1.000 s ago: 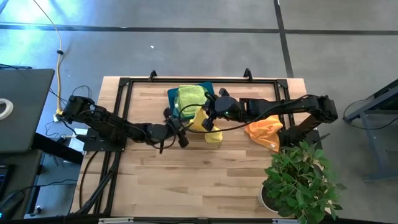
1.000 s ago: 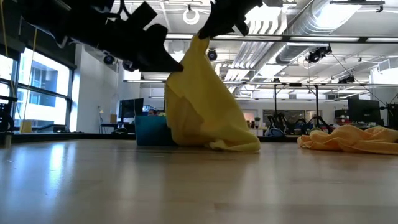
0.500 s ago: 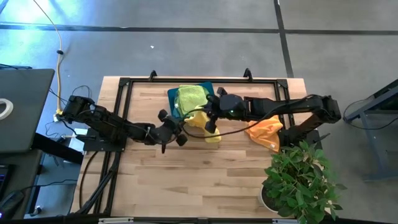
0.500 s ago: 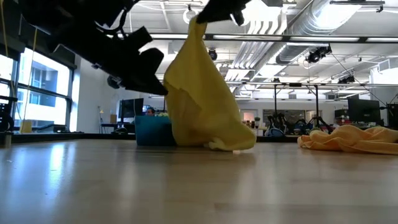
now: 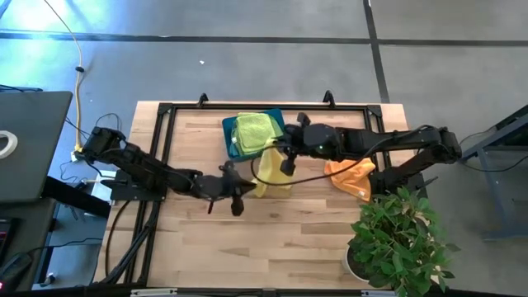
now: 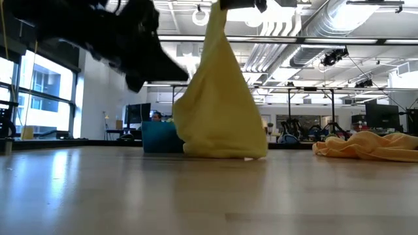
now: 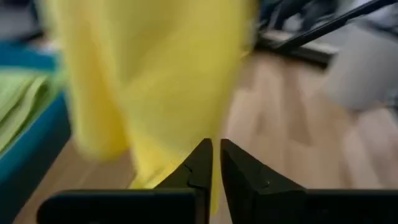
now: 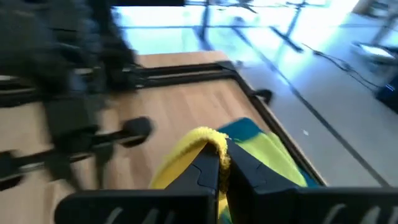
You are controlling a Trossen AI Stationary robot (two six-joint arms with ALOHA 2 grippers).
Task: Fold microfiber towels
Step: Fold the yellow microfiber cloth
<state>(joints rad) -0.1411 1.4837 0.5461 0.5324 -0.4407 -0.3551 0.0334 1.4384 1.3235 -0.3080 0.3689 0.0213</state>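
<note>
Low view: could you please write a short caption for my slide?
Right gripper lifts a yellow towel by one corner while the left gripper hangs beside it.

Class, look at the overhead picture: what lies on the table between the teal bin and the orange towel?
In the high view, the hanging yellow towel and the right claw gripping it lie between the teal bin and the orange towel.

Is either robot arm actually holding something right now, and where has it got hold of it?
The right pincer is shut on the yellow towel, holding it by its top edge so it hangs to the table. The left pincer looks nearly shut, apparently holding nothing.
</note>
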